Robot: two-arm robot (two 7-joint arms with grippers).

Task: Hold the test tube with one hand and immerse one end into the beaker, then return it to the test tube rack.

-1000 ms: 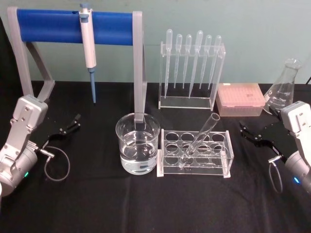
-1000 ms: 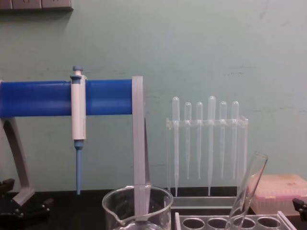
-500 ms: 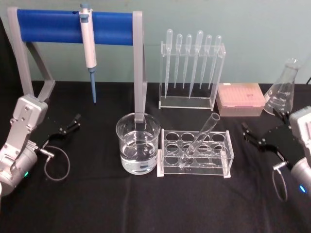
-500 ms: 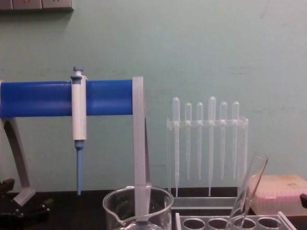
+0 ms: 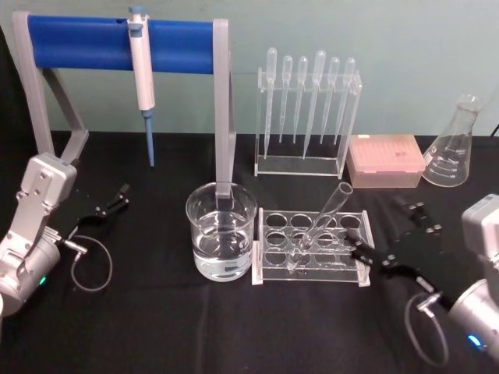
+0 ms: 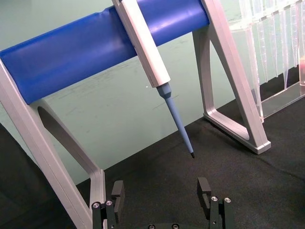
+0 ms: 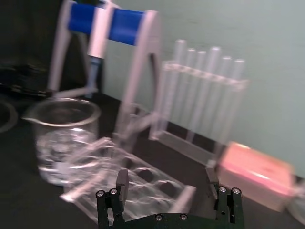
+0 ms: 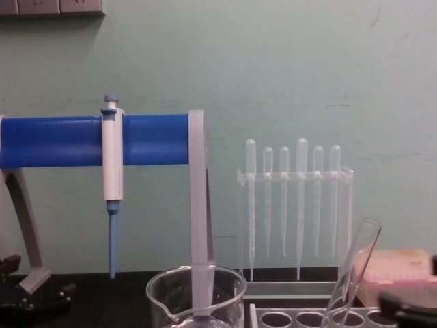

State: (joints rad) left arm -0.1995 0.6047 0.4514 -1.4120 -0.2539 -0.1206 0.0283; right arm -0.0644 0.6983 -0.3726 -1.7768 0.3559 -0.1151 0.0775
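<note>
A blue-barred stand (image 5: 117, 43) carrying a pipettor (image 5: 143, 70) rises behind and left of the rack (image 5: 312, 274). Directly behind the rack stands a holder of pipettes (image 5: 308, 117). Behind and right of the rack are a flask (image 5: 452, 152) and a pink box (image 5: 386, 160). The beaker (image 5: 221, 230), part full of clear liquid, sits just beside the rack's left end. The tube (image 5: 326, 214) leans in the rack, rim tilted up and right. The right gripper (image 5: 383, 231) is at the rack's right end, jaws spread and empty, with the end wall between it and the tube. The left gripper (image 5: 109, 201) is well left of the rack, beyond the beaker, jaws apart and empty.
</note>
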